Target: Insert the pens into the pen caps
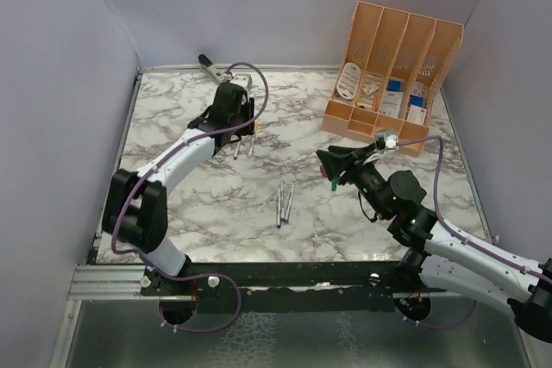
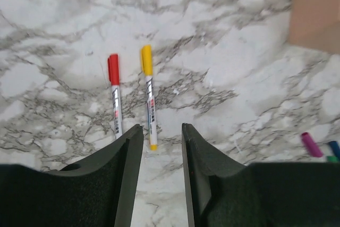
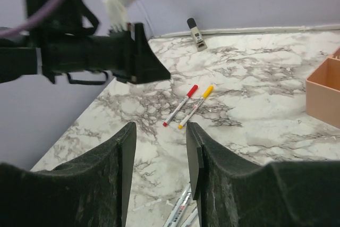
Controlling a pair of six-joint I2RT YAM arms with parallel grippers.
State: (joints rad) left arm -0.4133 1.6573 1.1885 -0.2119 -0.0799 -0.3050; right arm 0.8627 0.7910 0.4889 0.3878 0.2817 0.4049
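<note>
A red-capped pen [image 2: 114, 95] and a yellow-capped pen [image 2: 149, 97] lie side by side on the marble table; they also show in the top view [image 1: 235, 149] [image 1: 252, 145]. My left gripper [image 2: 162, 128] is open and empty, high above these two pens. Several uncapped pens [image 1: 284, 204] lie mid-table and show at the bottom of the right wrist view [image 3: 180, 213]. Loose magenta [image 2: 311, 144], blue [image 2: 334, 149] and green [image 2: 332, 159] caps lie right of the table's middle. My right gripper [image 3: 159, 126] is open and empty, above the table near the green cap [image 1: 333, 185].
An orange desk organizer [image 1: 392, 66] with small items stands at the back right; its corner shows in the left wrist view [image 2: 316, 9]. A grey stapler-like tool [image 1: 207, 64] lies by the back wall. Walls enclose the table on three sides.
</note>
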